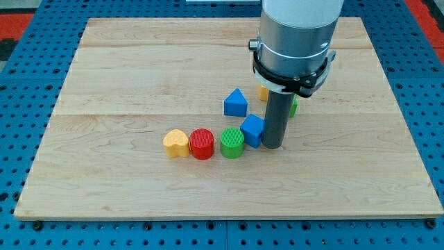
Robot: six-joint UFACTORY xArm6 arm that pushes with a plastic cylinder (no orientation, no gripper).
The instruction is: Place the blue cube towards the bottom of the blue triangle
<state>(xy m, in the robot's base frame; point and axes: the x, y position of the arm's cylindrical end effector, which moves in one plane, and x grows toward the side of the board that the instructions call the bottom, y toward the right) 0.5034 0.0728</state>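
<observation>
Wooden counter (pixel 139 187): blocks are carried near its centre. Rod: no fingers are fitted; my tip (pixel 272 146) is set touching the blue cube (pixel 252 130) on the view's right. Blue triangle (pixel 235 103) is placed just above the cube. Green cylinder (pixel 232 142), red cylinder (pixel 202 144), yellow heart-shaped block (pixel 176 143) are ranged leftward.

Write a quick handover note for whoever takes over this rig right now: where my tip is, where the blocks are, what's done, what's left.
Tip: my tip is on the board, right against the blue cube, on its right in the view.
Blocks: the blue cube sits just below and slightly right of the blue triangle, apart from it. The green cylinder is close on the cube's left, then the red cylinder and the yellow block.
Done: cube is roughly under the triangle.
Left: perhaps a small nudge leftward to centre it.
</observation>
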